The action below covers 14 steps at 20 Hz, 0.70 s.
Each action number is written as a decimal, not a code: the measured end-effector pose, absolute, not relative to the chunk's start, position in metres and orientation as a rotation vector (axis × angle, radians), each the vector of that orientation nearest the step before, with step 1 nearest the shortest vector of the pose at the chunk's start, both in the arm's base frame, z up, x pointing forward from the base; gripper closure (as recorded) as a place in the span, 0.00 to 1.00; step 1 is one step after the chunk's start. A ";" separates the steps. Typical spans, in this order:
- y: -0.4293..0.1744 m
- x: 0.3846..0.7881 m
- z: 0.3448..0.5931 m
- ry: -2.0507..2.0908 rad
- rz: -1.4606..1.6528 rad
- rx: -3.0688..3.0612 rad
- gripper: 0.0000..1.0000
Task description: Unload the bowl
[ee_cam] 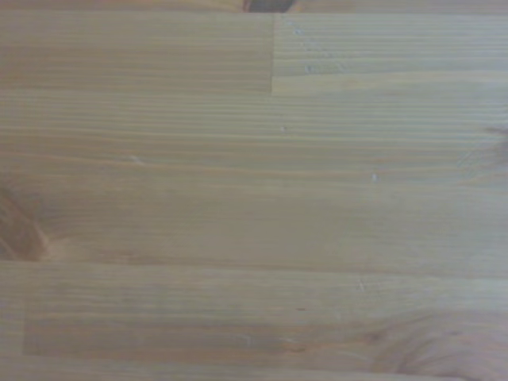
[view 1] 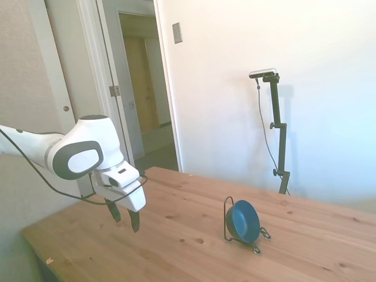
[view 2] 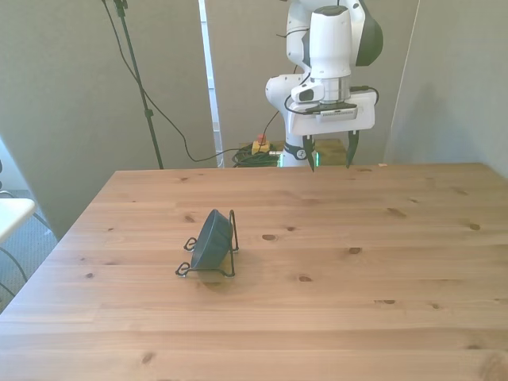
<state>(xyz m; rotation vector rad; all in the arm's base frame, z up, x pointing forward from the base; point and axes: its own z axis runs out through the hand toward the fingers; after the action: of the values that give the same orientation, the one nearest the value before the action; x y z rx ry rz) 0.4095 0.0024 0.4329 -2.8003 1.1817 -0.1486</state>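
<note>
1. While the bowl (view 1: 243,221) stands on edge in its wire stand (view 1: 228,220) mid-tabletop (view 2: 333,309), the side view shows its blue inside.
2. The front view shows its back, and the gripper (view 2: 329,151) (fingers apart, empty) well away.
3. The wrist view shows only wood.

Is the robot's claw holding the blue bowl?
No, the claw hangs open and empty, away from the bowl propped in its wire stand.

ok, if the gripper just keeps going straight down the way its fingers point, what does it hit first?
Most likely bare wood. The white arm's two-finger gripper points down with fingers open, and the wrist view shows only wooden table below. The small dark teal-blue bowl in its thin black wire stand sits well aside.
</note>
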 end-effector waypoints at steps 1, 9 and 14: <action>0.002 0.410 0.433 1.181 -0.149 -2.802 0.00; -0.037 0.421 0.463 1.063 -0.264 -2.803 0.00; -0.081 0.427 0.464 0.895 -0.371 -2.836 0.00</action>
<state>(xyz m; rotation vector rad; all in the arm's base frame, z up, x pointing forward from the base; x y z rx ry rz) 0.4266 -0.0812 0.4636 -2.8361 0.8948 -0.3713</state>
